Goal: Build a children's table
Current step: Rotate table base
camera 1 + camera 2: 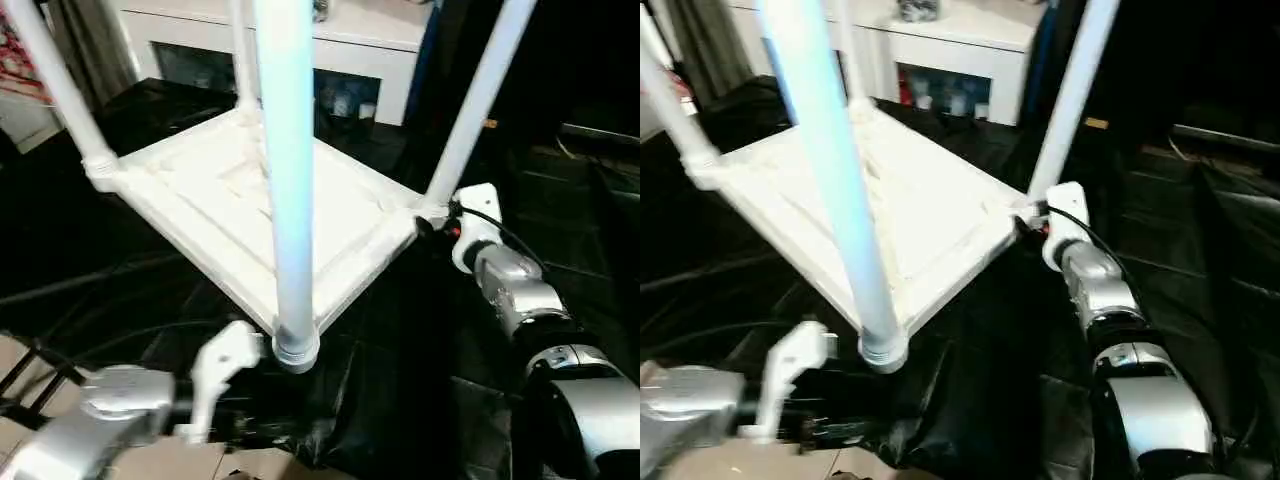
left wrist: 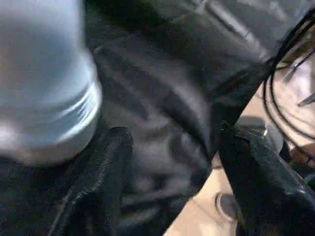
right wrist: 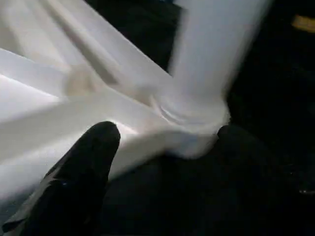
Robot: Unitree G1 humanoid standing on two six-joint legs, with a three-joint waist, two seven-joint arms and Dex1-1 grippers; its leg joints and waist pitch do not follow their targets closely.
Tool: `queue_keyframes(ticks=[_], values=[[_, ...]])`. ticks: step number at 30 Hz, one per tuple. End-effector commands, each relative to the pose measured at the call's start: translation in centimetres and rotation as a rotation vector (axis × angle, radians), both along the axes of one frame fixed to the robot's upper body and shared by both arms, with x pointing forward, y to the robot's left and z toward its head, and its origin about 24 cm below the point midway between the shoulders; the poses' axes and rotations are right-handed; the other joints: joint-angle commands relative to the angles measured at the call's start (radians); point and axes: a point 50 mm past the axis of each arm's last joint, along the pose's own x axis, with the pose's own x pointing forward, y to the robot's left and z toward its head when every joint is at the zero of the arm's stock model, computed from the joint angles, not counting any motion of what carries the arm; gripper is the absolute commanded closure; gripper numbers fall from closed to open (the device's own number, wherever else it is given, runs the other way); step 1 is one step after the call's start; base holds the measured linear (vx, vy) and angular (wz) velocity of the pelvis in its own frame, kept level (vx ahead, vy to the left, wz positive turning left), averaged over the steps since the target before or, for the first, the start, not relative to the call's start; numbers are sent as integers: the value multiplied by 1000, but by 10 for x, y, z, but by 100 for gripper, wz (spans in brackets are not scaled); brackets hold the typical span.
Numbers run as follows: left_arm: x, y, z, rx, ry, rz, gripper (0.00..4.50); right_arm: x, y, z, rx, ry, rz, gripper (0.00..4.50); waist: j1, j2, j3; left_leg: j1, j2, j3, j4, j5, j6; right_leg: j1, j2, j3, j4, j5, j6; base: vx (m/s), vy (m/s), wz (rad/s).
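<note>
At the left, the robot's left gripper (image 2: 172, 162) hung low beside the nearest corner of the small all-white plastic children's table (image 1: 230, 200), its two black fingers (image 2: 98, 177) spread apart with nothing between them; one finger was just beside the ribbed foot of the near leg, and I could not tell whether it touched. The table lay upside down on black crinkled plastic sheeting (image 1: 380, 400), ribbed underside upward, tilted, with four long white tubular legs standing up from the round corner sockets, the nearest leg (image 1: 290, 180) rising in the middle. Behind it stood a white cabinet with glass doors (image 1: 350, 60). At the right, the right gripper (image 3: 162, 142) reached the table's right corner, its fingers (image 3: 83, 167) parted on either side of the corner socket (image 3: 192, 118), not closed on it.
</note>
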Motion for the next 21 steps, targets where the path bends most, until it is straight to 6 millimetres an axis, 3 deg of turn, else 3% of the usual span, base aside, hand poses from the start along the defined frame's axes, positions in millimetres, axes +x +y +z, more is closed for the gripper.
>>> queue_keyframes(ticks=[1, 7, 12, 21], values=[[5, 11, 8, 0, -70, 41, 96, 4, -9, 8, 14, -34, -30, 72, -3, 1, -62, 15, 30, -13, -68, -239, 4, 38, -36, 37, -54, -209, -227, 0, 0, 0], [26, 9, 19, -101, -208, 109, 48, -3, -8, 1, 36, -20, 49, 72, 2, -2, -63, 17, 33, -12, -67, -247, 14, 38, -37, 38, -55, -225, -240, 0, 0, 0], [42, 2, 24, -184, -285, 138, 3, -21, -6, -19, 7, 13, 139, 72, 10, -8, -63, 18, 34, -11, -67, -252, 14, 38, -38, 40, -60, -255, -220, 0, 0, 0], [64, -12, 30, -251, -362, 139, 3, -45, 12, -39, 13, 62, 285, 72, 1, -13, -63, 15, 35, -19, -71, -275, 8, 39, -42, 40, -65, -327, -192, 0, 0, 0]])
